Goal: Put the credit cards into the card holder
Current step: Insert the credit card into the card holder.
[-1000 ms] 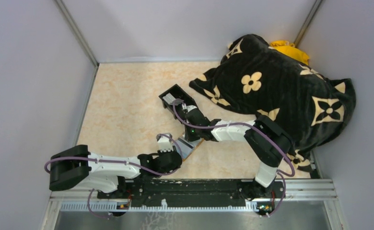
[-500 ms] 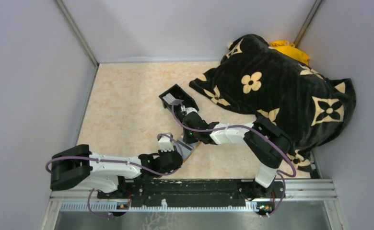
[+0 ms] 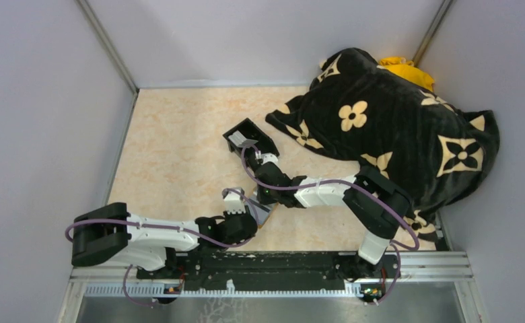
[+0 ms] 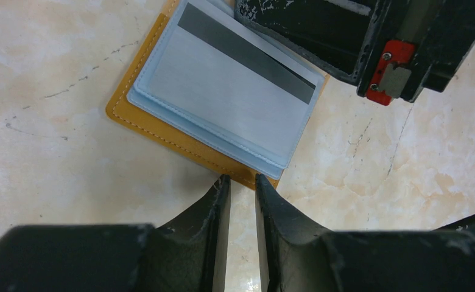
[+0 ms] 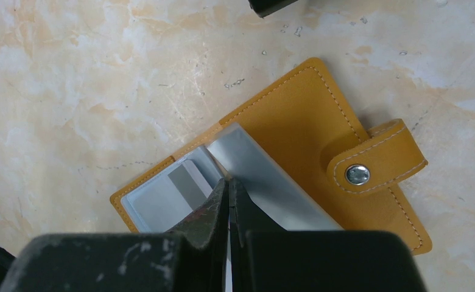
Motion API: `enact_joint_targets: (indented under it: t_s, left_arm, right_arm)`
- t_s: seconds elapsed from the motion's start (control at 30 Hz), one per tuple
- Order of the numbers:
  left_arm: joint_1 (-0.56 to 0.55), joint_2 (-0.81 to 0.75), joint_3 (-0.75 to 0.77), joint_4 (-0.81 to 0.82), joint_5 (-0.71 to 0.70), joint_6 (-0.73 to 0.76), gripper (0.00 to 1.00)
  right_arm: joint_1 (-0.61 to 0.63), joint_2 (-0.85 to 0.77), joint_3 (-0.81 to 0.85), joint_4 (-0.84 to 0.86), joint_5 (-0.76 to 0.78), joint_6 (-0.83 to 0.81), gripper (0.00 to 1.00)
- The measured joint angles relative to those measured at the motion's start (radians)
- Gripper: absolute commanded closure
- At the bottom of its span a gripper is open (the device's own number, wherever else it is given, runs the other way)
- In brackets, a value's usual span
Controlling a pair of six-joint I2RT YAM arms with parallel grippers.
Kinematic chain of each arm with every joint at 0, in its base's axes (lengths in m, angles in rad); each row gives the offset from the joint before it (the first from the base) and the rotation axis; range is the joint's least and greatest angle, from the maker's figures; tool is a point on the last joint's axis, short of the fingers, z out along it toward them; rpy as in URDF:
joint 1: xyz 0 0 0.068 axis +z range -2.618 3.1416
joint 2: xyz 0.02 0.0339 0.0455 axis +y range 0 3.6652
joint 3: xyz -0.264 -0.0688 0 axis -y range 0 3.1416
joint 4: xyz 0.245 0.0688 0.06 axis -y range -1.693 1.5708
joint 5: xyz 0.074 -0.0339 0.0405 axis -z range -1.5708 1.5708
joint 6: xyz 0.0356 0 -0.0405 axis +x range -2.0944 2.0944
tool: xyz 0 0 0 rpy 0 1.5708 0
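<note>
step in hand: seating a card in the card holder. By my reading you are at the push-in, not the pick-up.
card holder (image 5: 296,115): lies open and flat on the table (image 3: 172,148), right under the right fingertips and just ahead of the left ones. Its snap tab (image 5: 375,164) sticks out to the right of the right fingers.
card (image 4: 235,85): grey, with a dark stripe along one long edge. It lies over the pale blue pocket ahead of the left fingers, striped edge on the far side, by the right gripper. How deep it sits in the pocket cannot be told.
right gripper (image 5: 229,182): fingers pressed together, tips down at the grey card beside the pocket. Whether they pinch the card or only nudge it, the views do not settle.
left gripper (image 4: 241,182): fingers a narrow slit apart, bare table showing between them, tips at the holder's near orange border. Nothing is gripped; likely you are bracing the holder.
black box (image 3: 250,138): beyond the right fingers, apart from the holder. Its contents are too small to read.
blanket (image 3: 381,128): off to the right of the right arm, not in play.
next move calls for: a slow, flat push along the pocket's line with the right tips, while the left tips hold the opposite border so the holder does not slide.
risk: the card may ride over the pocket lip instead of under it.
</note>
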Motion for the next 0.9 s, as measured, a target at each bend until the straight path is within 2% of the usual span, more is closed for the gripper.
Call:
enact_joint_targets:
  t_s: [0.27,0.5,0.9]
  left_arm:
    - [-0.006,-0.003,0.002,-0.01,-0.003,0.003,0.71]
    - [-0.005,-0.027,0.008,-0.103,-0.061,-0.035,0.7]
    - [-0.003,-0.05,0.05,-0.244,-0.187,-0.117,0.68]
  right_arm:
    - [0.02,-0.021,-0.019,-0.006,0.039,0.027,1.0]
    - [0.027,-0.03,-0.009,-0.058,0.051,0.017,1.0]
    - [0.035,-0.053,0.076,-0.196,0.06,-0.076,0.87]
